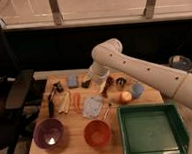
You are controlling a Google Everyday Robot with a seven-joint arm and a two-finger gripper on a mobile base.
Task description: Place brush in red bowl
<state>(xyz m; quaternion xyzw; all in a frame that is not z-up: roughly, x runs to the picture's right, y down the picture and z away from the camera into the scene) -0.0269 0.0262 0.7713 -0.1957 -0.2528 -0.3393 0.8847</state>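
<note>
The brush [51, 103] is a long slim black utensil lying near the table's left edge, behind the purple bowl. The red bowl [97, 133] stands at the front middle of the table, with nothing inside. My white arm reaches in from the right. My gripper [96, 83] hangs well above the back middle of the table, over small dark items and to the right of a blue block [72, 81]. It is well right of the brush and behind the red bowl.
A purple bowl [49, 134] stands front left and a green tray [151, 130] front right. A carrot [77, 100], pale items [65, 102], a blue packet [93, 106], an orange fruit [125, 97] and a blue cup [136, 91] lie mid-table. A black chair [13, 95] stands at the left.
</note>
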